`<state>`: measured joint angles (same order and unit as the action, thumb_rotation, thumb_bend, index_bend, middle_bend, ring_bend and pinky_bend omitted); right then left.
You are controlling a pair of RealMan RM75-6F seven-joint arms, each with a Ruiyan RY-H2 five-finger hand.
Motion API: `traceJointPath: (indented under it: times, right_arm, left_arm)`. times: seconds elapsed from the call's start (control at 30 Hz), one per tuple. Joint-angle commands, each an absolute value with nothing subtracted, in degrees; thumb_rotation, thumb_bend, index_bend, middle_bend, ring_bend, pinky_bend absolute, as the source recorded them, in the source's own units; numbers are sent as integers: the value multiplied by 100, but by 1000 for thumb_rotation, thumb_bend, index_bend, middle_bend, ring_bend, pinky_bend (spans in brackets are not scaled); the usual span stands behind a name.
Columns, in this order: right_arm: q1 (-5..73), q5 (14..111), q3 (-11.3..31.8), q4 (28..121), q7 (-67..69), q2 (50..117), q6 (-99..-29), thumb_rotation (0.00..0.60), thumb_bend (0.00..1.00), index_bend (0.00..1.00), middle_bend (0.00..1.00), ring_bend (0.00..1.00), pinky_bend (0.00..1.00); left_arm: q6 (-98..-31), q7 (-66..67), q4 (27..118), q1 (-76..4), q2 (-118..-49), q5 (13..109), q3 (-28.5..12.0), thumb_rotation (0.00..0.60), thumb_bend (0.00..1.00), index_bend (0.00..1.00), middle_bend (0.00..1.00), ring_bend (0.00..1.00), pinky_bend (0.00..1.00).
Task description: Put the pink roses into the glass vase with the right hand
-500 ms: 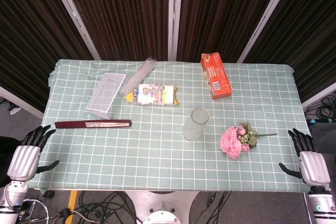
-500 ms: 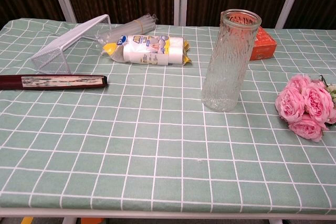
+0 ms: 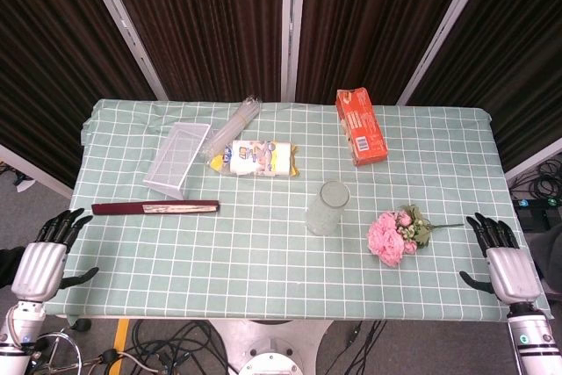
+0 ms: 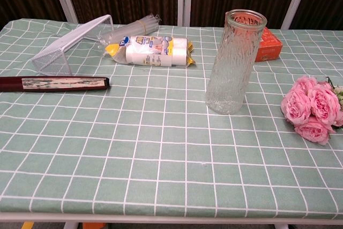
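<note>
Head view, right hand (image 3: 507, 265) empty (fingers apart), near pink roses (image 3: 392, 233), glass vase (image 3: 327, 208) upright

pink roses (image 3: 393, 234) flat on the cloth, apparently stems rightward, near upright empty glass vase (image 3: 327, 208)

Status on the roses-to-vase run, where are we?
Nothing done yet. The pink roses lie on the table beside the upright, empty glass vase. The right robot hand is open at the table edge, holding nothing. Left: grasp, lift, insert.
</note>
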<state>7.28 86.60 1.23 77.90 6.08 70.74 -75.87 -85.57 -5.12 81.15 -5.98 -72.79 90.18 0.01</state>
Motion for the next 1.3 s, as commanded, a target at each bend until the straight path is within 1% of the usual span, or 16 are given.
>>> traceJointPath:
  times: [0.03, 0.27, 0.47, 0.6, 0.83, 1.07, 1.1, 1.23, 1.3]
  right_arm:
    - [1001, 8631, 177, 8024, 211, 6978, -7241, 600, 81, 0, 0, 0, 0]
    - [1408, 8543, 256, 8232, -293, 6981, -6709, 600, 41, 0, 0, 0, 0]
    - [1857, 8222, 390, 8393, -652, 7014, -6021, 600, 31, 0, 0, 0, 0]
    - [2073, 8013, 445, 8453, -838, 7123, -5704, 600, 28, 0, 0, 0, 0]
    - [2385, 7715, 521, 8397, -1116, 7458, -5360, 600, 28, 0, 0, 0, 0]
    - [2638, 7521, 475, 8296, -1106, 7654, -4971, 600, 29, 0, 0, 0, 0]
    - [2659, 7497, 468, 8281, -1127, 7674, -4947, 600, 33, 0, 0, 0, 0]
    - [2748, 7271, 450, 8286, -1251, 7708, -4780, 600, 114, 0, 0, 0, 0]
    - [2770, 7188, 450, 8255, -1350, 7753, -4804, 600, 153, 0, 4, 0, 0]
  left_arm:
    - [-8536, -520, 8148, -611, -7252, 9030, 11, 600, 4, 151, 68, 48, 136]
    - [-8486, -573, 8040, -607, -7317, 8979, 22, 600, 3, 151, 68, 48, 136]
    - [-8516, -591, 8047, -632, -7308, 9034, 16, 600, 3, 151, 68, 48, 136]
    - [-8523, -611, 8050, -622, -7291, 9015, 15, 600, 4, 151, 67, 48, 136]
    - [-8544, -686, 7988, -590, -7292, 8987, 24, 600, 3, 151, 68, 48, 136]
    - [-8517, -803, 7886, -572, -7307, 8930, 23, 600, 3, 151, 68, 48, 136]
    - [-8517, -817, 7872, -569, -7310, 8924, 22, 600, 3, 151, 68, 48, 136]
    - [-8529, -868, 7823, -555, -7321, 8912, 19, 600, 3, 151, 68, 48, 136]
    - [-8523, -885, 7807, -555, -7324, 8909, 21, 600, 3, 151, 68, 48, 136]
